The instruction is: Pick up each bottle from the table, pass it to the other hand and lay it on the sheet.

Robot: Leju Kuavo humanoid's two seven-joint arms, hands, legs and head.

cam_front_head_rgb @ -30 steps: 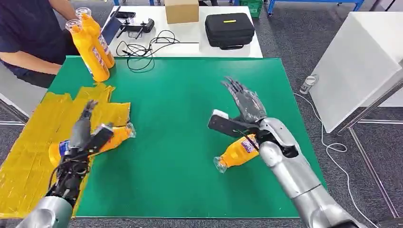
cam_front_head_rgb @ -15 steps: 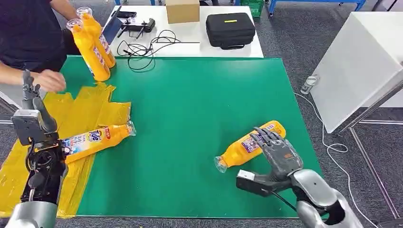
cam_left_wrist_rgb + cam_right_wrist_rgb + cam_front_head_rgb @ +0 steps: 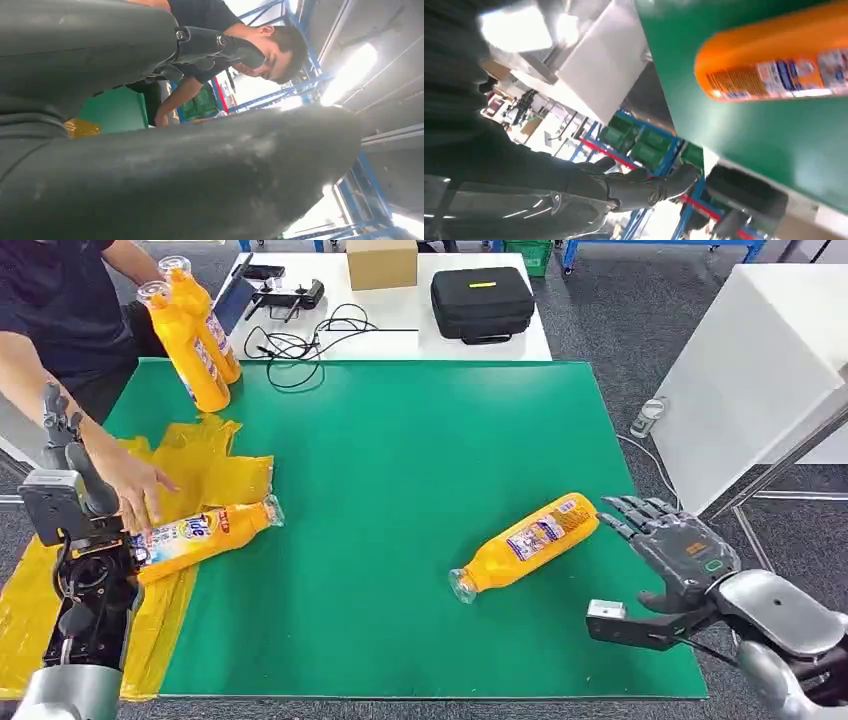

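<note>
Grey carpet floor (image 3: 600,335), white table (image 3: 400,315) behind, white panel (image 3: 750,390) at right, blue racking (image 3: 664,150)

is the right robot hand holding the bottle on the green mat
No, the right robot hand hangs open beside the bottle, apart from it.

From the head we look down on the green table (image 3: 400,460); both wrist cameras sit close, the left one tilted upward, our right one sharing its edge.
</note>
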